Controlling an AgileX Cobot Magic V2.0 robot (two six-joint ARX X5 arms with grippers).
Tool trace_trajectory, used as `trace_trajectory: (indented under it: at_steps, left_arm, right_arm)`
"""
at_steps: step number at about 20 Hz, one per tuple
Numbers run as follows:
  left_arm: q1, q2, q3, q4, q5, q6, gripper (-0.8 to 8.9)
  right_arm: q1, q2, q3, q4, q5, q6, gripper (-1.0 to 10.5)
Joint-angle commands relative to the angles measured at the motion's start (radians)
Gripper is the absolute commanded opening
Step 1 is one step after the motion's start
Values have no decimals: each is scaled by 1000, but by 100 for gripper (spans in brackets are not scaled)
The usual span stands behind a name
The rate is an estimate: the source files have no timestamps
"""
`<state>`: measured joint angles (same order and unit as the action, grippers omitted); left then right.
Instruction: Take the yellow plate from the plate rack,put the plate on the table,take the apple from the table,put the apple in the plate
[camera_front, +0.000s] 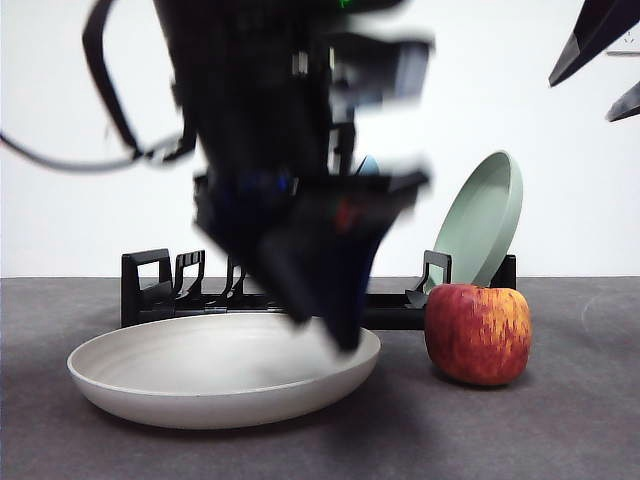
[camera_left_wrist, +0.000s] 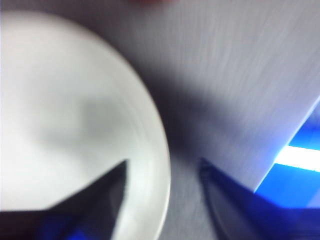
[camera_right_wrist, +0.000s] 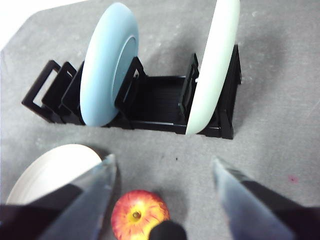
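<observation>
Plate (camera_front: 200, 375) lies flat on the surface (camera_front: 560, 430), left claw (camera_left_wrist: 162, 172) spread over its rim; right claw (camera_right_wrist: 162, 172) hangs open above apple (camera_front: 478, 333).

Front low; wrists overhead (share yellow plate (camera_front: 215, 375)).

The yellow plate (camera_front: 200, 375) lies flat on the surface (camera_front: 560, 420) with its bowl open from above, except over its rim on the apple's side, where the left pincer (camera_front: 335, 320) hangs blurred with its jaws spread to either side of that rim. The apple (camera_front: 478, 333) stands just beside that rim, leaving only a narrow gap on that side, with bare surface on its far side and in front. Behind them the plate rack (camera_right_wrist: 150, 102) blocks the way (a light blue plate (camera_right_wrist: 107, 65) and a sage green plate (camera_right_wrist: 215, 65) stand in it), while the right pincer (camera_right_wrist: 162, 175) hangs wide open above the apple.
</observation>
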<state>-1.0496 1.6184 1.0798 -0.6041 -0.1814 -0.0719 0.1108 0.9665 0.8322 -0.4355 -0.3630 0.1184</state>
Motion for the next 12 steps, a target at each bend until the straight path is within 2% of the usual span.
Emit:
trace_trajectory:
  at_steps: [1, 4, 8, 12]
  left_arm:
    - [-4, -129, -4, 66, -5, -15, 314]
    - [-2, -331, 5, 150, -84, -9, 313]
    - [26, -591, 45, 201, -307, 73, 313]
    - [43, -776, 111, 198, -477, 154, 313]
  right_arm:
    - [29, 2, 51, -40, 31, -55, 509]
    - [108, 13, 142, -143, 138, -113, 514]
    - [256, 115, 284, -290, 235, -122, 514]
    - [374, 291, 323, -323, 269, -121, 508]
